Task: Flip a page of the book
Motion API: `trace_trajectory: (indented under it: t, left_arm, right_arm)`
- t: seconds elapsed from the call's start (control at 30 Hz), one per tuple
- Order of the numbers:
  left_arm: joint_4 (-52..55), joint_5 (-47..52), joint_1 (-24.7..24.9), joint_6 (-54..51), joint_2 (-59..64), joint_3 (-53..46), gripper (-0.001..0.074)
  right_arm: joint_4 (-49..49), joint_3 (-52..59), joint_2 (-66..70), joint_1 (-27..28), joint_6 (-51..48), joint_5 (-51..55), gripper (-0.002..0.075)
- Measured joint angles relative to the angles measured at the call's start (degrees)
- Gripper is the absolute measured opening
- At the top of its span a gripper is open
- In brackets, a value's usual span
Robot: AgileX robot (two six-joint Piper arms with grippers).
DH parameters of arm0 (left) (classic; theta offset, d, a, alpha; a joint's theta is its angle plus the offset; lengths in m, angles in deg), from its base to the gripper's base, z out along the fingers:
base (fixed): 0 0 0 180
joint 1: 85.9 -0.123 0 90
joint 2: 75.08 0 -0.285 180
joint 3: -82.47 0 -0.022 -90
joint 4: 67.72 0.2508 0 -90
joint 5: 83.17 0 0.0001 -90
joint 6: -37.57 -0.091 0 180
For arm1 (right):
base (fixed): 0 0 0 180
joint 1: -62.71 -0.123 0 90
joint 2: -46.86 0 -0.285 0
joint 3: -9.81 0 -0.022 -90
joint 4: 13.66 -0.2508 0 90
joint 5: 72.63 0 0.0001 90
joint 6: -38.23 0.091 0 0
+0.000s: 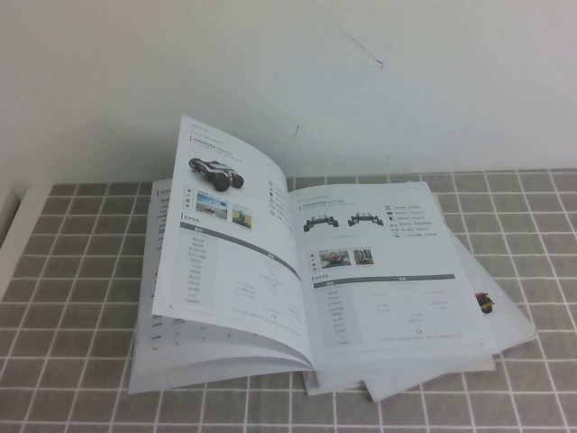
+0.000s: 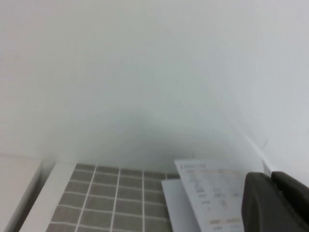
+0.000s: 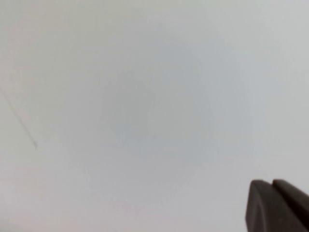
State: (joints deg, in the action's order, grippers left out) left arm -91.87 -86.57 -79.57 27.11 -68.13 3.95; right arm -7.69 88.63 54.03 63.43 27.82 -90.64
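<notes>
1. Grey tiled mat with white grid lines covers the work surface; a plain white wall rises behind it, marked by a thin dark scratch.
2. Book: thin white softcover catalogue, lying open near the middle of the mat, spine running from the far side toward the robot.
3. Left-hand leaf: raised and curved upward off the stack beneath it, printed with a big-wheeled buggy photo at its top, two small photos below, a grey header bar and a table.
4. Page: right-hand leaf, lying flat, printed with a flat black chassis, small photos, a grey bar and a table.
5. Loose white sheets: fanned out under the book's right side, one showing a small red-black picture at its edge.
6. Left gripper: only a dark finger portion shows at the edge of the left wrist view, near the book's raised leaf; cannot tell whether the pincer is apart or together. Out of the high view.
7. Right gripper: dark finger portion against bare wall in the right wrist view; pincer state cannot be told. Out of the high view.
</notes>
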Motion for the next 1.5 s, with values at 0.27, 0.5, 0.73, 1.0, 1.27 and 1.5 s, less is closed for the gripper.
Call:
trace_trajectory:
  t: [0.27, 0.5, 0.73, 1.0, 1.27, 1.5]
  left_arm:
    - [-6.8, -7.9, 0.0, 1.0, 0.0, 0.0, -0.0004]
    - [-7.2, -2.6, 0.0, 1.5, 0.1, 2.7, -0.0004]
    - [-5.3, 10.5, 0.0, -1.5, 12.2, 17.7, -0.0004]
    - [-12.8, 21.8, 0.0, -12.7, 40.3, 34.3, -0.0004]
    - [-43.2, 24.0, 1.5, -46.2, 65.6, 51.3, -0.0004]
    - [-50.4, 27.6, 9.3, -52.2, 89.6, 63.7, -0.0004]
  right_arm:
    - [-3.7, 0.0, -0.1, 0.0, 4.0, -6.9, -0.0001]
    - [-4.9, -2.2, -0.1, 0.0, 8.4, -3.8, -0.0001]
    - [-5.0, -15.1, 2.3, 0.0, 8.6, 13.9, -0.0001]
    - [-5.1, -23.3, 17.4, 0.0, 13.7, 22.1, -0.0002]
    - [-9.3, -25.4, 35.2, 0.0, 15.2, 28.0, -0.0002]
    - [-9.6, -28.3, 49.0, -0.3, 12.6, 28.9, -0.0002]
